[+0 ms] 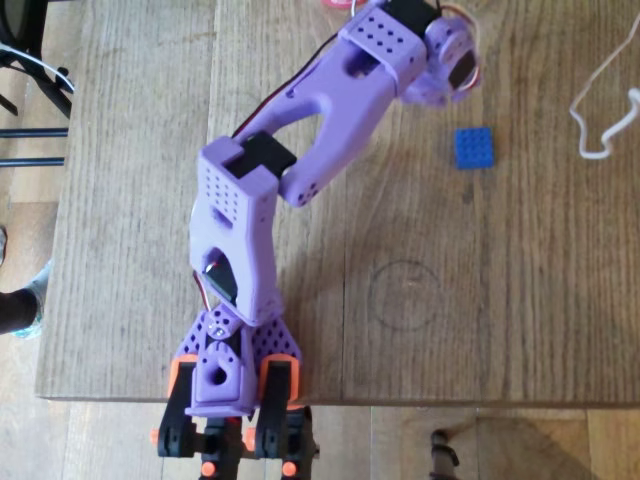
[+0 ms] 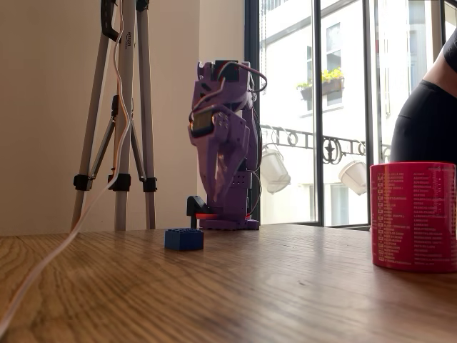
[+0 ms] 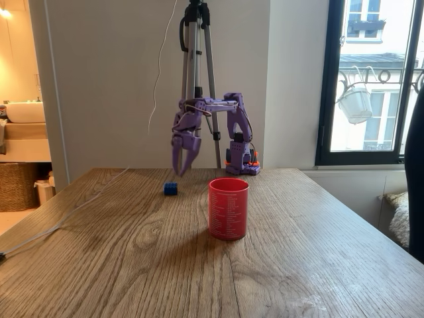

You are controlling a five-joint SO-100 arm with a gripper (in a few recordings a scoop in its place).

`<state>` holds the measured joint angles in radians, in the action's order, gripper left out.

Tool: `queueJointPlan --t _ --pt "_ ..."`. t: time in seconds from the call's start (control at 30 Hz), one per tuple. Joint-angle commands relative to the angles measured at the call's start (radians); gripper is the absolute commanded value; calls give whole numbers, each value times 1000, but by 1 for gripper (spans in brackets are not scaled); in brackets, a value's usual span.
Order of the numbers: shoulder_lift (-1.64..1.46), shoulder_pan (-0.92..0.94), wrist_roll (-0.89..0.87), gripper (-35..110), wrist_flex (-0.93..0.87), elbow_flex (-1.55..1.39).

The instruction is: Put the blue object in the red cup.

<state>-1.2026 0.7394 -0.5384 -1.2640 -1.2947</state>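
The blue object [image 1: 474,148] is a small studded square brick lying flat on the wooden table; it also shows in both fixed views [image 2: 183,239] [image 3: 171,189]. The red cup [image 3: 228,207] stands upright nearer the camera, to the right of the brick, and bulks large at the right of a fixed view [image 2: 413,215]. Overhead, a sliver of the cup's pink-red rim [image 1: 335,5] touches the top edge. My purple gripper [image 3: 182,165] hangs fingers-down above the table, a little above and beside the brick, shut and empty. From overhead the gripper [image 1: 450,68] sits up-left of the brick.
A white cord [image 1: 600,120] trails across the table on the brick's far side from the arm. A camera tripod [image 3: 199,66] stands behind the table near the arm's base [image 3: 240,162]. A person [image 3: 417,165] stands at the right edge. A faint ring mark [image 1: 405,295] lies mid-table.
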Motion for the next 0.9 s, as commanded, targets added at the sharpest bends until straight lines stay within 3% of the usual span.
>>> queueJointPlan --t 0.0,0.43,0.5,0.53,0.57,0.87 --pt "-15 12 120 1 9 3" --pt "17 77 222 3 -3 83" --pt "20 78 244 11 -11 109" --pt "20 75 284 33 -15 115" --pt "20 69 310 41 -21 120" --pt "78 44 218 39 -77 137"
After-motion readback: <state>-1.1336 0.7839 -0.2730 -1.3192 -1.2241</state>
